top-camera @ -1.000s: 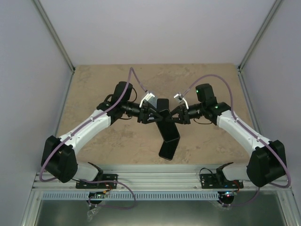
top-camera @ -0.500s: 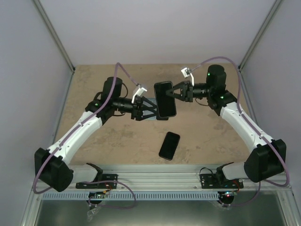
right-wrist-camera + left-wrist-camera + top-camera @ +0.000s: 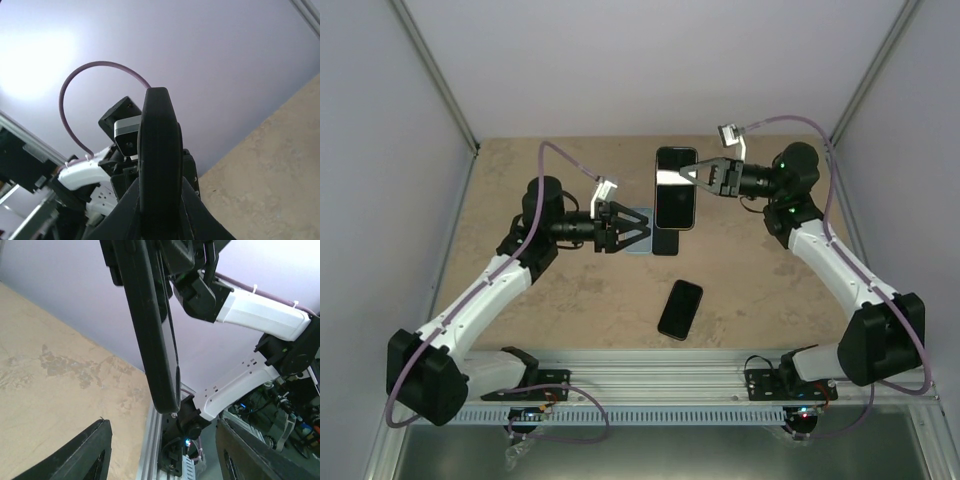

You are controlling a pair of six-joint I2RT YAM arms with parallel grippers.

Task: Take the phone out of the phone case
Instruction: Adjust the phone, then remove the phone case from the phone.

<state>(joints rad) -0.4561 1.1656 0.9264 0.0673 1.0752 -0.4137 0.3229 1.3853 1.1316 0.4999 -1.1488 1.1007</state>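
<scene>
The top view alone shows the whole layout. The right gripper (image 3: 685, 173) is raised at the far middle of the table (image 3: 750, 290), its fingers pinched onto the right edge of the black case (image 3: 674, 195), which faces the camera. The phone (image 3: 681, 309) is still in the case; another dark item lies flat on the table nearer the arm bases, well apart from both grippers. The left gripper (image 3: 638, 231) sits just left of and nearer than the case, its fingers spread and holding nothing.

The left wrist view shows the case (image 3: 155, 340) edge-on. Its lower end hangs between the two spread fingers (image 3: 82, 455), ahead of them and clear of both.

The right wrist view also shows only the case's (image 3: 159, 150) thin edge, clamped upright between the dark fingers (image 3: 192, 210). In both wrist views the phone is in the case, edge-on.
</scene>
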